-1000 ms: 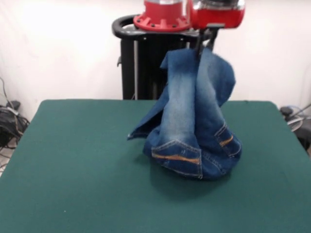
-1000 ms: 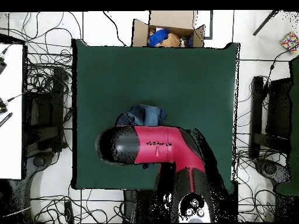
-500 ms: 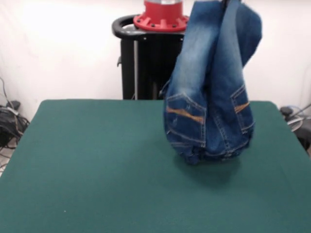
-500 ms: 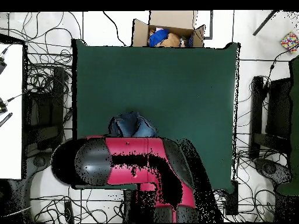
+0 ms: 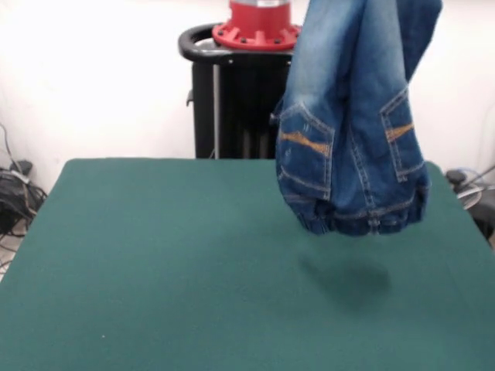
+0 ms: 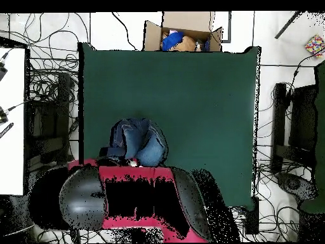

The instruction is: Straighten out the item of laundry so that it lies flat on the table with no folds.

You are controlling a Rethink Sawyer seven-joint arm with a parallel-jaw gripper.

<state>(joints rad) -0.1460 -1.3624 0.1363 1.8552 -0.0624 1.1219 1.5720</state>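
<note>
Denim jeans (image 5: 352, 147) hang clear above the table (image 5: 155, 270), top cropped; tool's grip cannot be told.

Lighting's pretty bright and even. The white wall (image 5: 100, 77) behind is blown out, almost glaring. The hanging jeans (image 5: 352, 131) drop a soft, fuzzy shadow on the green table (image 5: 155, 270) right underneath. Front view's a bit soft overall; denim edges look slightly blurred.

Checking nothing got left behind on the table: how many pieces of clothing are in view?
1: a small pair of blue denim jeans hanging clear above the dark green felt table, gathered waistband lowest, over the table's right part in the front view. The arm may hide something in the overhead view.
</note>
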